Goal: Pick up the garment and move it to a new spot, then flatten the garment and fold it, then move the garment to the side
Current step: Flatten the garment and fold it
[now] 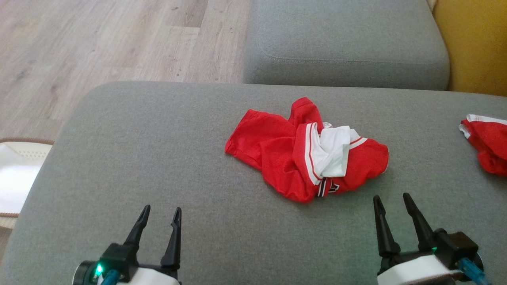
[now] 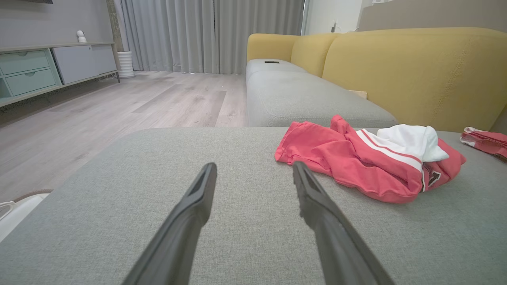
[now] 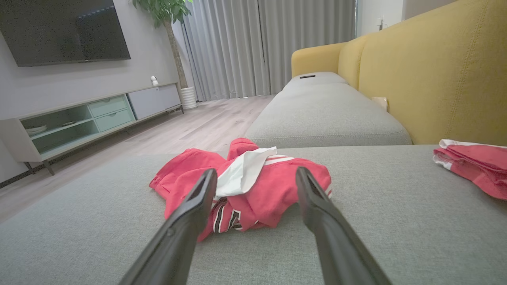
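For pick-up, the crumpled red-and-white cloth garment (image 1: 305,152) at twelve o'clock is to be reached by the wide-spread, empty left gripper (image 1: 162,208) and right gripper (image 1: 391,196)

Your left hand (image 1: 162,207) is at the lower left of the head view. Its two dark fingers (image 1: 174,237) point up and forward, they stand well apart, and nothing is between them. Your right hand (image 1: 391,195) is at the lower right and reaches a little further forward than the left one. It is also spread wide and empty, and its fingers lean slightly to the left. In each wrist view the two fingers rise from the bottom edge, wide apart, tips level.
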